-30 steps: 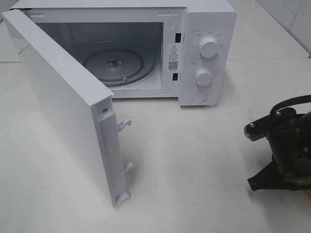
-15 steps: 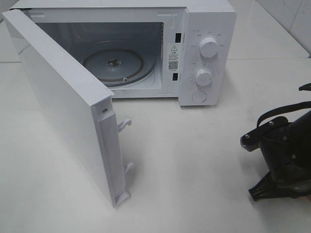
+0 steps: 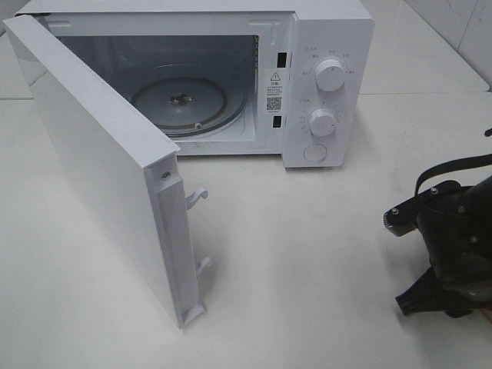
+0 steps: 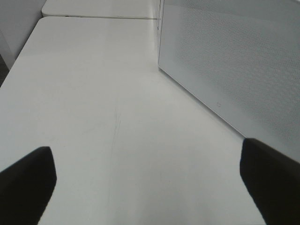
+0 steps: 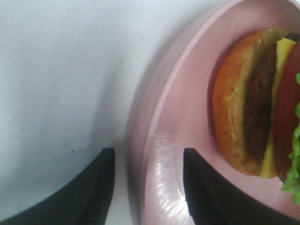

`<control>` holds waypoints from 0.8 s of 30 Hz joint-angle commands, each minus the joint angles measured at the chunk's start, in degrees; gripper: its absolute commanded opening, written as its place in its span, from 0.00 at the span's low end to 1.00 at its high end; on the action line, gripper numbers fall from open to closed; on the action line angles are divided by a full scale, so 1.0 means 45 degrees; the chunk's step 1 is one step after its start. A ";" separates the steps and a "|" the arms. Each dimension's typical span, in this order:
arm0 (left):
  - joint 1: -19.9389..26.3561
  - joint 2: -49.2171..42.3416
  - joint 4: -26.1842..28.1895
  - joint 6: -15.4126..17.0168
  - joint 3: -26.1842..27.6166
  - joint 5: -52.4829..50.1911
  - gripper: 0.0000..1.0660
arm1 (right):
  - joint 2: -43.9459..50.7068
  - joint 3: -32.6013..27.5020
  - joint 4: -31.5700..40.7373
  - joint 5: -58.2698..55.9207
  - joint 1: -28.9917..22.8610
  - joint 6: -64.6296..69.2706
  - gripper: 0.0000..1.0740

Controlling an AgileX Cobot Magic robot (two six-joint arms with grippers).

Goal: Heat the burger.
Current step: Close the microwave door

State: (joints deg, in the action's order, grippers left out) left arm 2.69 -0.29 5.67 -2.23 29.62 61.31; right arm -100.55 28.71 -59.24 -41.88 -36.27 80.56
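The burger [image 5: 260, 103] lies on its side on a pink plate [image 5: 187, 108], showing orange-brown bun, dark patty, yellow cheese and green lettuce. My right gripper [image 5: 147, 154] is open and straddles the plate's rim, with one finger over the white table and the other over the plate's inside; it does not touch the burger. In the high view only the right arm's black wrist [image 3: 450, 246] shows at the right edge, and the burger is out of sight there. My left gripper [image 4: 145, 147] is open above the bare table with nothing between its fingers.
A white microwave [image 3: 327, 46] stands at the back with its door [image 3: 100, 169] swung wide open toward the front left. Its glass turntable [image 3: 181, 100] is bare. The door's mesh face [image 4: 234, 61] fills one side of the left wrist view.
The right arm's wrist has shifted slightly lower and toward the near edge of the table. The microwave and its door have not moved.
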 commanded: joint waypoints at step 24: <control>0.0064 -0.0216 0.0051 0.0025 -0.0013 0.0025 0.94 | 0.8442 0.0153 0.8543 0.0433 0.0025 -1.2656 0.74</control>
State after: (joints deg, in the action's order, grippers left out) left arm 2.69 -0.29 5.67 -2.23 29.62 61.31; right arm -65.95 28.76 -25.44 -38.73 -36.27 29.97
